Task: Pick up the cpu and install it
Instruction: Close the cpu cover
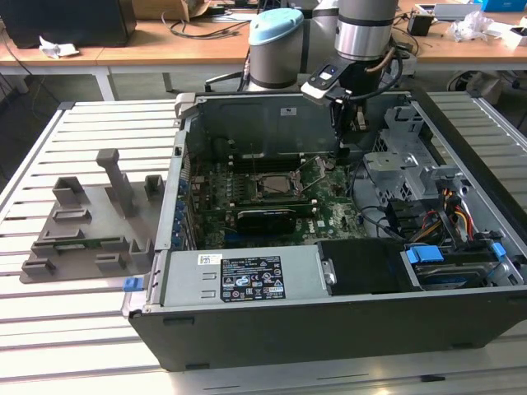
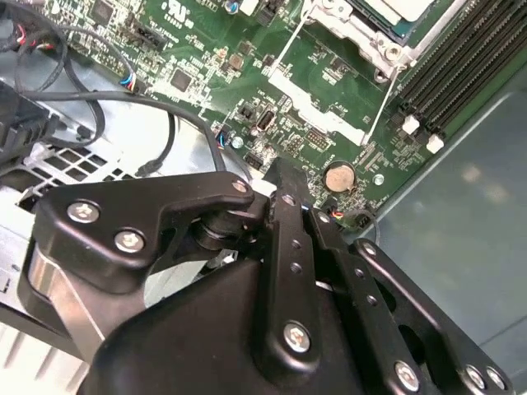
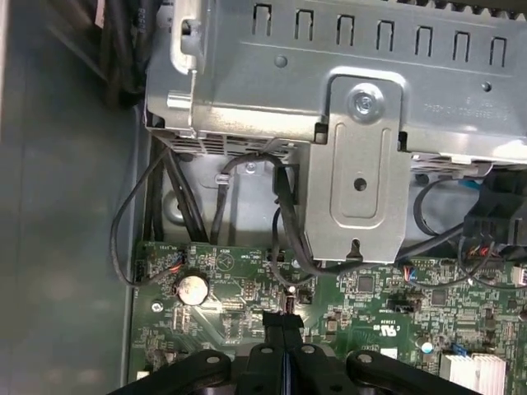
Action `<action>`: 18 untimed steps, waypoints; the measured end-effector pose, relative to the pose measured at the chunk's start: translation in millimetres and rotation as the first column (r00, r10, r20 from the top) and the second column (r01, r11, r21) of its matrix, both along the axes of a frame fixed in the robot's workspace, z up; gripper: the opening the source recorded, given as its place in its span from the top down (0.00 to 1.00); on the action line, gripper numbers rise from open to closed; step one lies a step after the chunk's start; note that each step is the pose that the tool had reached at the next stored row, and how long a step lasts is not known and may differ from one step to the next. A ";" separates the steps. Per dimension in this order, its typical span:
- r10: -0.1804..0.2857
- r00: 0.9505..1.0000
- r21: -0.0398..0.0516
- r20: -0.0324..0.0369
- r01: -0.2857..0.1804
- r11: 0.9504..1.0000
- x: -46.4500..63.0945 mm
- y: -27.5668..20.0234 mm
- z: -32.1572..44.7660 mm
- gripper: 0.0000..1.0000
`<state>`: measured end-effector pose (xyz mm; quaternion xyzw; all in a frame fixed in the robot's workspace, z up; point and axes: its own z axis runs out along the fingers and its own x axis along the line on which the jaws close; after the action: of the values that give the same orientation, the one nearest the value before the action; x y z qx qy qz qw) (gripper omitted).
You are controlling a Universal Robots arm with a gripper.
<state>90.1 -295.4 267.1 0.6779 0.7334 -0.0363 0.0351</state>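
1. In an open computer case (image 1: 329,337) lying flat on a slatted table (image 1: 66,329), the robot's pincer (image 3: 284,325) reaches down towards the green circuit board (image 1: 333,216). Its two black fingers are pressed together with nothing between them.
2. The cpu (image 2: 405,8), silver-topped with a thin green rim, sits in the metal socket frame (image 2: 350,29) on the board, apart from the pincer. By the look of it, the chip has been set in place and let go.
3. Thin wire levers (image 2: 284,43) beside the socket appear swung clear, which would leave the frame unlatched so the chip can lie flat.
4. The fingertips hang close over the board's corner, near the round coin battery (image 3: 192,286) and beside the steel drive cage (image 3: 354,164). A closed, narrow tip probably suits so crowded a spot.
5. Grey holder blocks (image 1: 90,222) stand on the table outside the case, on the exterior view's left and well apart from the arm. They are likely a stand where parts wait within reach.
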 end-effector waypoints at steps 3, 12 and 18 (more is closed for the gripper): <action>0.001 1.000 0.000 0.000 -0.001 1.000 0.0 0.0 0.0 0.89; 0.001 1.000 0.000 0.000 -0.001 1.000 0.0 0.0 -3.4 0.89; 0.001 1.000 0.000 0.000 -0.001 1.000 0.1 0.0 -6.7 0.89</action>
<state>90.3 -295.4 260.4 0.6775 0.7338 -0.0362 0.0352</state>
